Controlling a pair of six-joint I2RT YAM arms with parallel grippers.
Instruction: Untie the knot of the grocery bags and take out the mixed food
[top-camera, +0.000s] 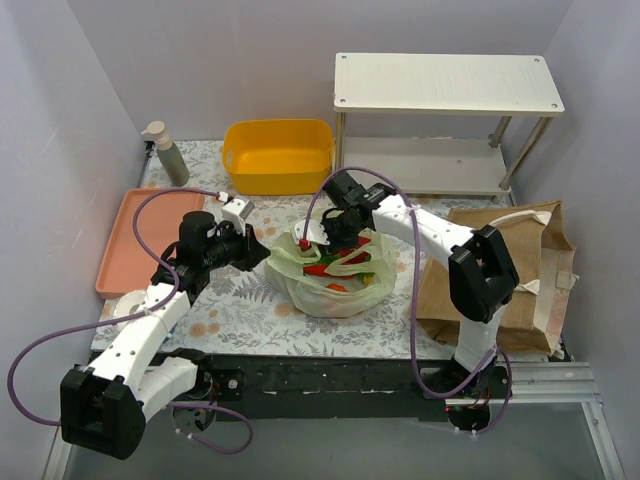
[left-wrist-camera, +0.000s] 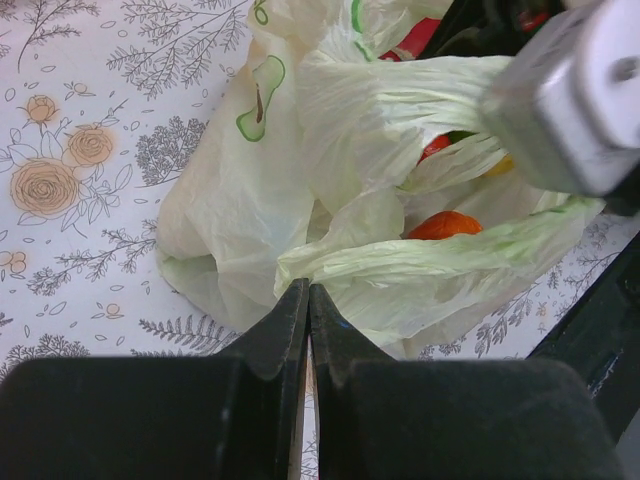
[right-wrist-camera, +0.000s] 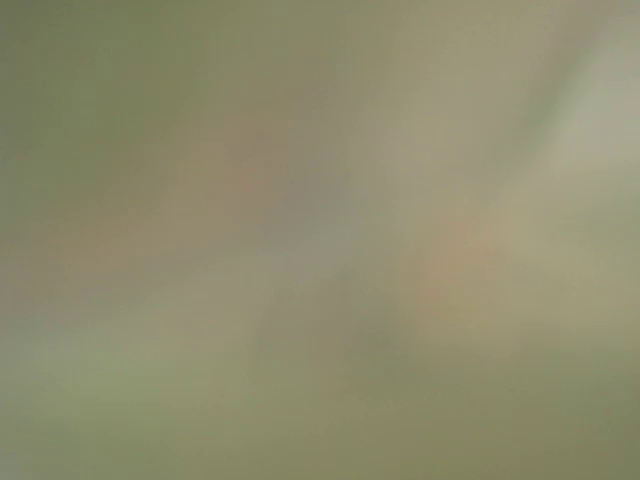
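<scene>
Green bag (top-camera: 335, 288) sits in the middle of the floral table (top-camera: 230, 315), between both claws. Left claw (left-wrist-camera: 308, 292): tips pressed together at the bag's near fold; film caught or not, cannot tell. Right claw (top-camera: 320, 238): low over the bag mouth, its own camera a green blur, gape cannot tell. Crumpled folds half hide an orange piece (left-wrist-camera: 443, 224) inside. Brown tote (top-camera: 520, 270) at far right, partly behind the right arm. Along the back: pump bottle (top-camera: 168, 155), yellow bin (top-camera: 277, 155), white shelf (top-camera: 445, 85). Pink tray (top-camera: 135, 240) at left edge
</scene>
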